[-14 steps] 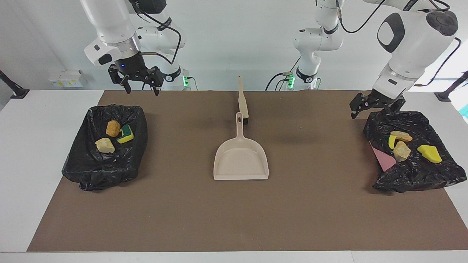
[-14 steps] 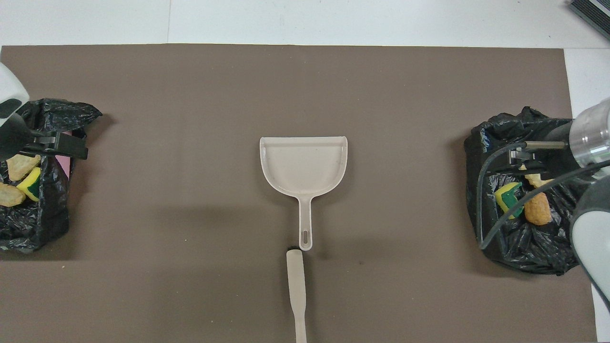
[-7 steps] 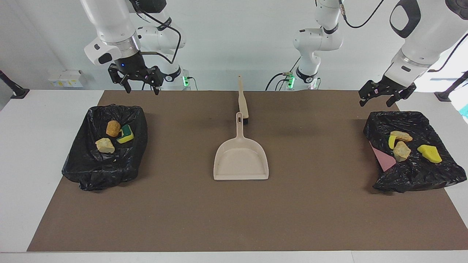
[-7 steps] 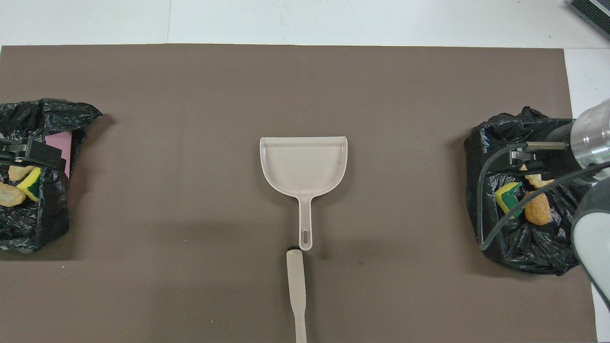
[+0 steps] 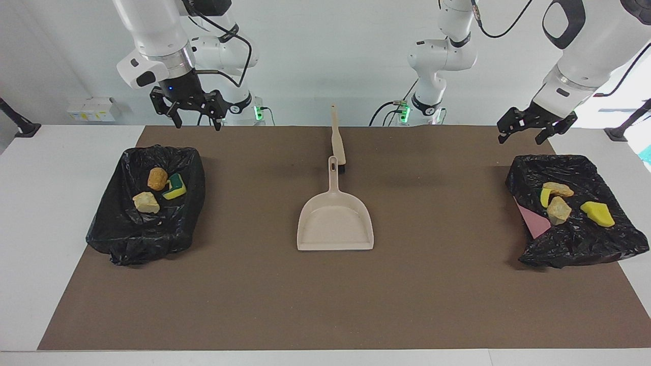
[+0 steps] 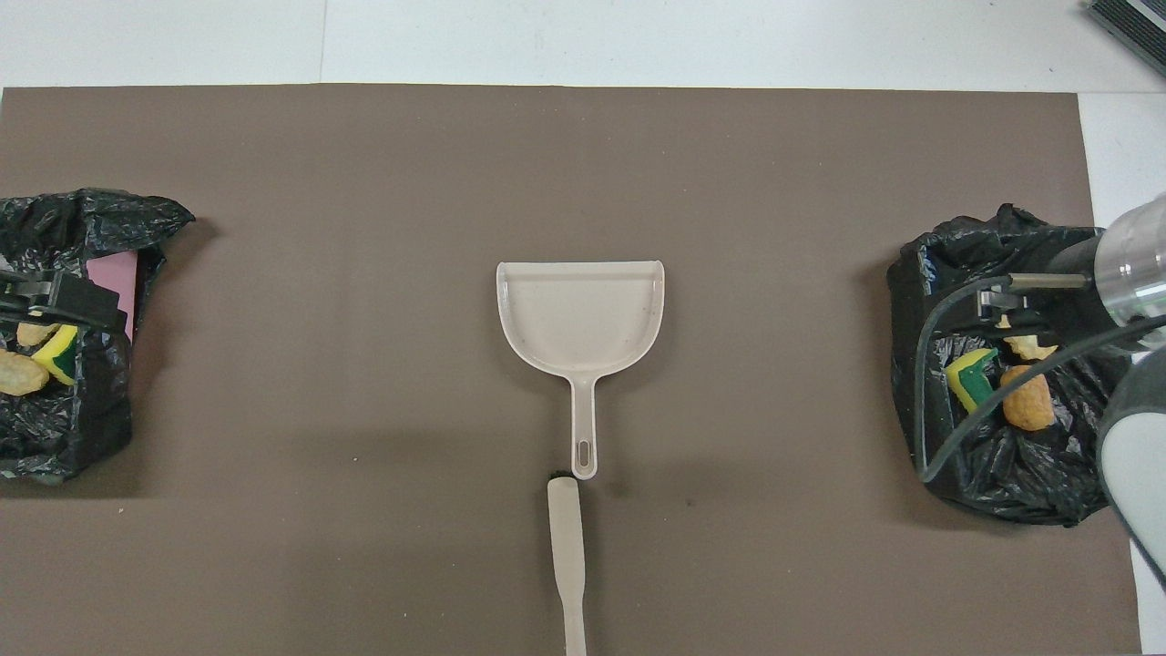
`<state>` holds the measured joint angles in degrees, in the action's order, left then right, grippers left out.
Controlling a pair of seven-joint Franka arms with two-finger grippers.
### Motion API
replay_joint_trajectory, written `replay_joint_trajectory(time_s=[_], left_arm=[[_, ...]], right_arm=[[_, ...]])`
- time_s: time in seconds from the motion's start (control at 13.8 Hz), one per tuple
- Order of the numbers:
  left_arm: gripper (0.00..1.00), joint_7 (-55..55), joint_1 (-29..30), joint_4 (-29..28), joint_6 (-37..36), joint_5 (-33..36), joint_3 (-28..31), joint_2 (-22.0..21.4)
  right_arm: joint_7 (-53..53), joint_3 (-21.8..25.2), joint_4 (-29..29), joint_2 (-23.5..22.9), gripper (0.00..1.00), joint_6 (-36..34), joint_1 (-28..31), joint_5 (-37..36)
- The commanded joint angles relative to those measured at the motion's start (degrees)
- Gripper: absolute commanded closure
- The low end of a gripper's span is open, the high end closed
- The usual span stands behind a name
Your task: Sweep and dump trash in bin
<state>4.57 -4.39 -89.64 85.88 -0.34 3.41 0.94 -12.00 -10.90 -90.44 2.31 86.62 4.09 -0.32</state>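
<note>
- Trash is all in the two bag-lined bins — none on the brown mat (image 5: 325, 295).
- Bin at the right arm's end (image 5: 147, 203): orange-brown corn-like lump (image 5: 157, 178), yellow-green sponge (image 5: 176, 186), pale crumbly chunk (image 5: 146, 202).
- Bin at the left arm's end (image 5: 577, 239): yellow sponge bit (image 5: 598, 213), two pale chunks (image 5: 558, 209), another sponge piece half hidden beside them.
- Dustpan (image 5: 335, 223) sits empty mid-mat; its handle's long axis points toward the robots, and the brush (image 5: 337, 141) lies in line with it, nearer the robots.
- Right gripper (image 5: 194, 109) hangs in the air above the mat's edge by its bin, fingers spread, holding nothing.
- Left gripper (image 5: 535, 124) likewise by its bin — spread, empty.
- Judgement: sweep and dump look done; both tools lie about midway between the arms.
</note>
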Motion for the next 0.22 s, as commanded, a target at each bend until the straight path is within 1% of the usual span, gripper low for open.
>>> replay_joint_trajectory(time_s=[0.0, 0.14], left_arm=[[0.0, 0.1, -0.3, 1.3, -1.2, 1.0, 0.0, 0.5], [0.0, 0.1, -0.2, 1.3, -1.2, 1.0, 0.1, 0.5]], right_arm=[[1.4, -0.2, -0.9, 1.0, 0.0, -0.4, 0.8, 1.4], [1.5, -0.1, -0.9, 1.0, 0.0, -0.4, 0.7, 1.4]])
